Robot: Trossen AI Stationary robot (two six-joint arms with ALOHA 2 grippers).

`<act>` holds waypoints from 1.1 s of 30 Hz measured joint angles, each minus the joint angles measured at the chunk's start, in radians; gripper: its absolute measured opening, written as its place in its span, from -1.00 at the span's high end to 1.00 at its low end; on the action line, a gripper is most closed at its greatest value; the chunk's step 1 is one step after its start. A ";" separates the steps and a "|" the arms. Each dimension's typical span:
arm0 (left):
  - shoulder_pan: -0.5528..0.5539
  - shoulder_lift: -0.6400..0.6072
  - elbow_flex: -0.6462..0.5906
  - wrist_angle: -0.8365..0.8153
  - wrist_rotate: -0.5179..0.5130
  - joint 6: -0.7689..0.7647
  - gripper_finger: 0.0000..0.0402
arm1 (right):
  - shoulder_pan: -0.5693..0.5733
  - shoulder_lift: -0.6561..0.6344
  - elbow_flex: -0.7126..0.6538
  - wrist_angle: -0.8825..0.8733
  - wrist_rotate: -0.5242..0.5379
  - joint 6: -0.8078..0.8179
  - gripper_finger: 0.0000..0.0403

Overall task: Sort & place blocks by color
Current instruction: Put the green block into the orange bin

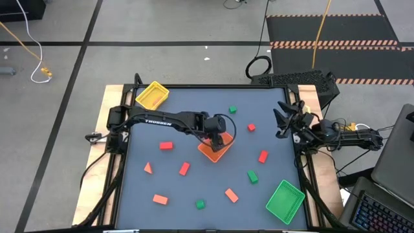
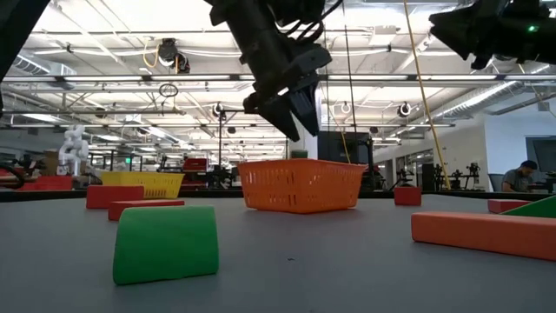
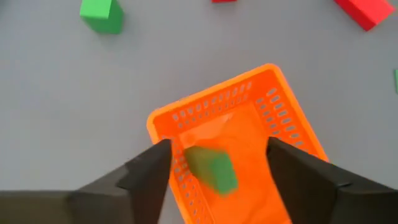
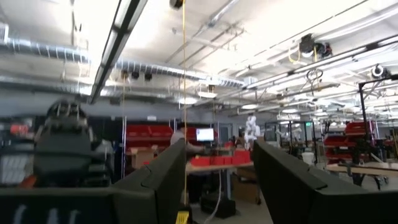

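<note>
A dark grey table (image 1: 194, 188) stands on a grey concrete floor marked with black lines; behind it, a large workshop with bright ceiling lights and red bins on shelves. A person sits at far right of the room in the low view.

The left gripper (image 3: 217, 171) hangs over the orange tray (image 1: 215, 150) near the table's middle, jaws spread, with a green block (image 3: 212, 169) below them in the tray. The right gripper (image 4: 214, 180) waits raised at the table's right edge, jaws apart, holding nothing.

Red blocks (image 1: 166, 146) and green blocks (image 1: 252, 176) lie scattered across the table. A yellow tray (image 1: 152, 95) sits at the far left corner, a green tray (image 1: 285, 200) at the near right.
</note>
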 joint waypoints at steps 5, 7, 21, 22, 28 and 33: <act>0.004 -0.050 -0.002 0.074 0.000 0.070 -0.57 | 0.000 0.000 0.000 -0.032 -0.001 0.049 0.09; 0.009 -0.091 -0.002 0.107 -0.021 0.112 -0.59 | 0.000 0.007 0.000 -0.070 0.004 0.061 0.09; 0.115 -0.380 -0.257 0.625 0.030 0.311 -0.32 | -0.003 0.290 0.198 -0.450 0.071 0.268 0.09; 0.130 -0.394 -0.313 0.680 0.050 0.305 -0.30 | -0.003 0.330 0.212 -0.466 0.071 0.288 0.09; 0.241 -0.461 -0.619 1.064 0.193 0.243 -0.25 | -0.025 0.557 0.327 -0.505 0.072 0.360 0.09; 0.388 -0.563 -0.757 1.179 0.338 0.176 -0.25 | -0.060 0.757 0.509 -0.585 0.071 0.335 0.09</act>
